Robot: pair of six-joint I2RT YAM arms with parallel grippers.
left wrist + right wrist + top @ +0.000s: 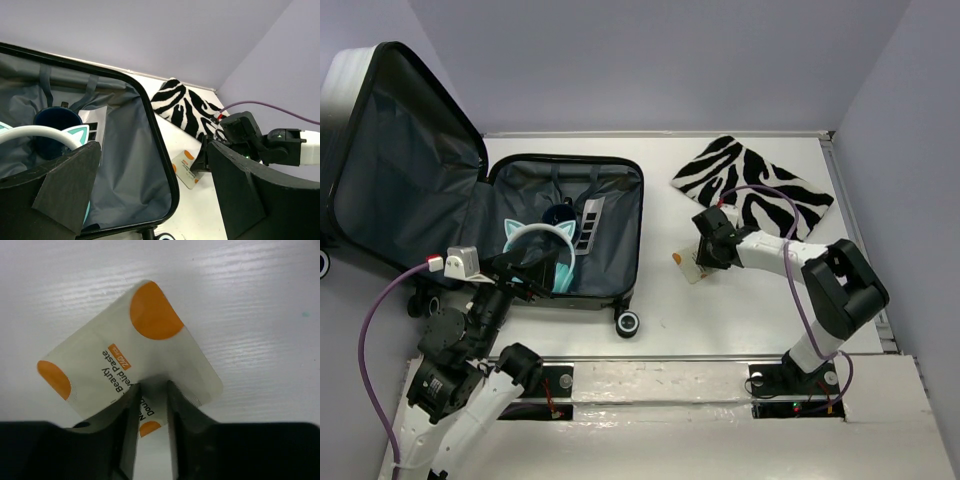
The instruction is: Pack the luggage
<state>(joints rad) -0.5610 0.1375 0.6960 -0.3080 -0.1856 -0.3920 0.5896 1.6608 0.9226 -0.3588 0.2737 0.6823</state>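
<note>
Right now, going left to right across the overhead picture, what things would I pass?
open suitcase lid → cat-ear headphones → orange-dotted packet → zebra-striped pouch

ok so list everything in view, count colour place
luggage: 1, dark grey lining, black rim, open at the table's left
cat-ear headphones: 1, white and teal, inside the luggage
cup: 1, dark blue, inside the luggage
strip: 1, grey with black squares, in the luggage beside the cup
zebra pouch: 1, black and white, back right of the table
sachet: 1, pale with orange dots, mid-table
table: 1, white
left gripper: 1, black, open, over the luggage's near edge
right gripper: 1, black, closing on the sachet
</note>
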